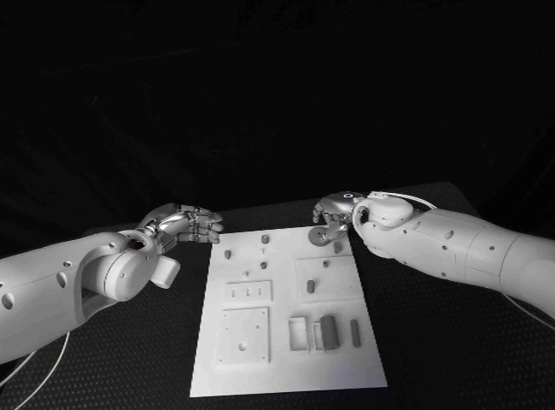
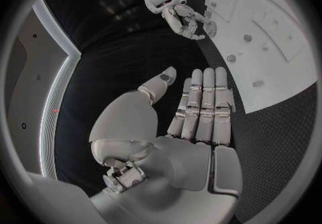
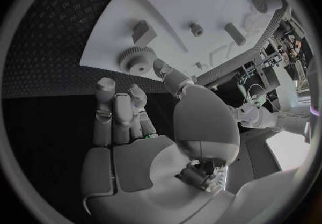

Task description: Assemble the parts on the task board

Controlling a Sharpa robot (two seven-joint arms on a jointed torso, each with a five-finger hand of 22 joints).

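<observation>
On the black bench point(image 1: 450, 359) the white task board point(image 1: 290, 376) lies lengthwise in the middle, its near end toward the robot. Nearest on it sits a square plate point(image 1: 244, 336) at the left, and beside that, to the right, open white trays, a thick dark cylinder and a thin rod. Further up the board a smaller square panel with slots point(image 1: 248, 292) lies at the left and a raised square plate point(image 1: 324, 278) at the right, a small peg on it. Toward the far end several small pegs point(image 1: 263, 240) stand apart from one another.

Beyond these, at the far right corner of the board, a toothed gear point(image 3: 137, 59) lies flat; the right hand point(image 1: 333, 213) hangs over it with fingers apart and curled downward, holding nothing, its fingertips close above the gear. Whether they touch it I cannot tell.

Off the board's far left edge, the left hand point(image 1: 189, 224) hovers above the bench, its fingers point(image 2: 204, 100) straight and side by side, thumb apart, nothing in it.
</observation>
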